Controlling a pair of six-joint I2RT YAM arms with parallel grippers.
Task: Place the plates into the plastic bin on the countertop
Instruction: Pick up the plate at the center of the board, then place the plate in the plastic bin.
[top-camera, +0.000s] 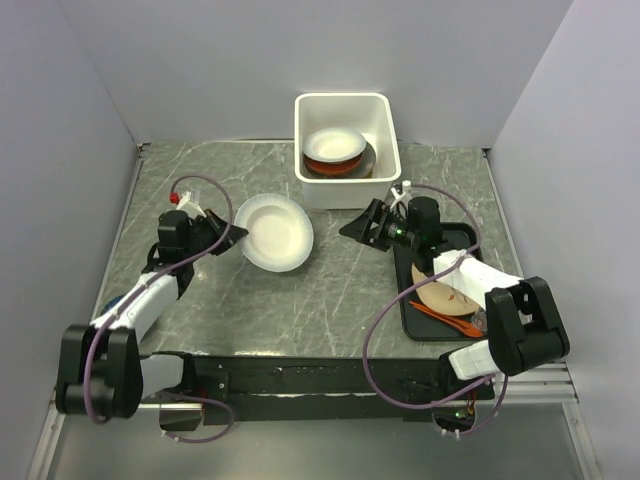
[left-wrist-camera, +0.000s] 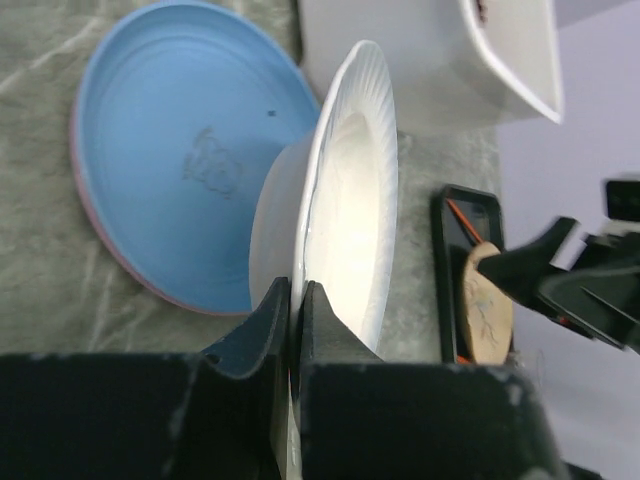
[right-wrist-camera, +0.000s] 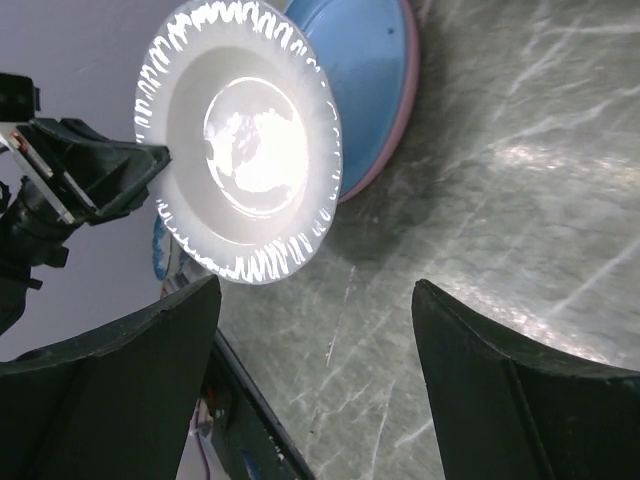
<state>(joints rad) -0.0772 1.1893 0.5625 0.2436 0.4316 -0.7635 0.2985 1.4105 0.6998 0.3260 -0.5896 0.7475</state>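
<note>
My left gripper (top-camera: 235, 232) (left-wrist-camera: 297, 300) is shut on the rim of a white ribbed plate (top-camera: 275, 232) (left-wrist-camera: 350, 200) (right-wrist-camera: 240, 140) and holds it tilted just above a pale blue plate (left-wrist-camera: 180, 160) (right-wrist-camera: 365, 80). The blue plate lies on a pink one (right-wrist-camera: 408, 70) on the countertop (top-camera: 300, 300). The white plastic bin (top-camera: 345, 190) (left-wrist-camera: 440, 70) stands at the back. It holds a white plate (top-camera: 335, 145) on top of a red-brown one (top-camera: 330, 167). My right gripper (top-camera: 360, 225) (right-wrist-camera: 315, 285) is open and empty, well above the countertop just in front of the bin, pointing at the white plate.
A black tray (top-camera: 410, 310) (left-wrist-camera: 445, 270) lies at the right near the front, under my right arm. It holds a tan plate (top-camera: 445, 292) (left-wrist-camera: 485, 305) and an orange utensil (top-camera: 450, 318). Grey walls close in the countertop on three sides.
</note>
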